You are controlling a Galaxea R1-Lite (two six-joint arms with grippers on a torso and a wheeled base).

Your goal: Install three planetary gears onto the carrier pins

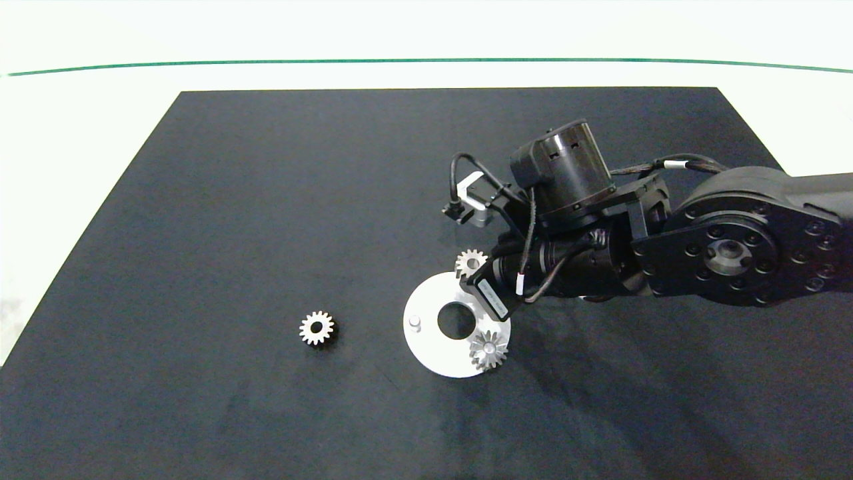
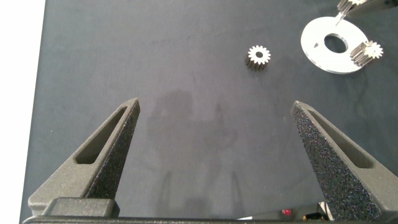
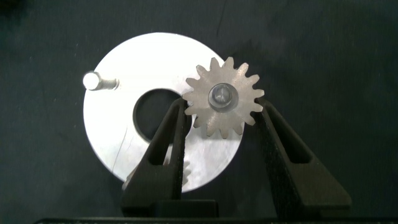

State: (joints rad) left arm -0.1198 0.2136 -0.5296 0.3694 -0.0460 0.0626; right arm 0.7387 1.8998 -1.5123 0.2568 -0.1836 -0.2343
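Note:
The white disc lies mid-mat. My right gripper reaches over it. Its fingers press the teeth on both sides of a planetary gear, which is held just above a carrier pin showing through its bore. This is the far gear. A second gear is at the disc's near-right rim, and only a few of its teeth peek out under one finger. One bare carrier pin stands at the disc's left. A third gear lies loose on the mat. My left gripper hangs open over bare mat.
The black mat covers most of the white table, with its edges at the far and left sides. The right arm's bulky elbow hangs over the mat's right part. The left wrist view shows the disc far off.

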